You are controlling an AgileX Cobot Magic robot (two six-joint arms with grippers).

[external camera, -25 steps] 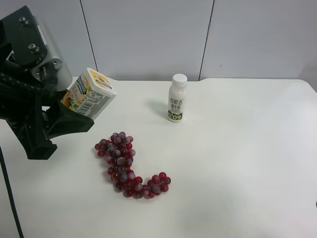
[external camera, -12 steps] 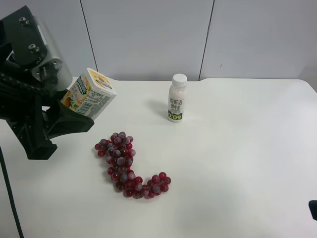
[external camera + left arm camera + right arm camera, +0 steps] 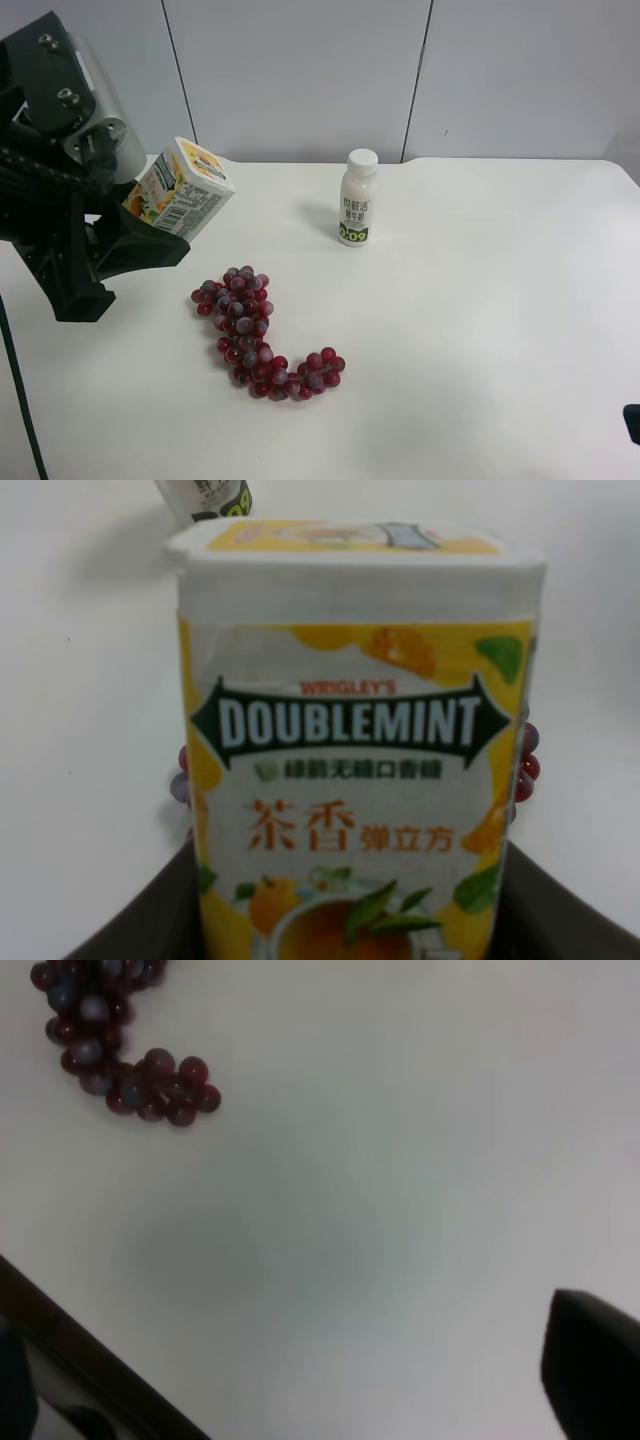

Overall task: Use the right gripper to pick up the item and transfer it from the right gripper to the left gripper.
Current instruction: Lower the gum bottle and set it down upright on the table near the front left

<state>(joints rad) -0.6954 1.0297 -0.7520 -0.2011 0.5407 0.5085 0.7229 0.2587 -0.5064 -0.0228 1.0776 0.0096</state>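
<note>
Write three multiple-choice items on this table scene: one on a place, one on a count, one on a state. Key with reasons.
1. Where is the white plastic milk bottle?
A. Upright on the white table, apart from the red grape bunch.
B. Lying among the grapes.
C. In a gripper.

2. How many things rest on the table?
A. One.
B. Two.
C. Four.

3. The cream-white rectangular carton with orange-yellow fruit print is:
A. Flat on the table.
B. Standing beside the bottle.
C. Held tilted above the table by the left gripper.

Key: 1 A, bare table shows between bottle and grapes. 2 B, only bottle and grapes rest there. 3 C, dark fingers flank it in the left wrist view.
</note>
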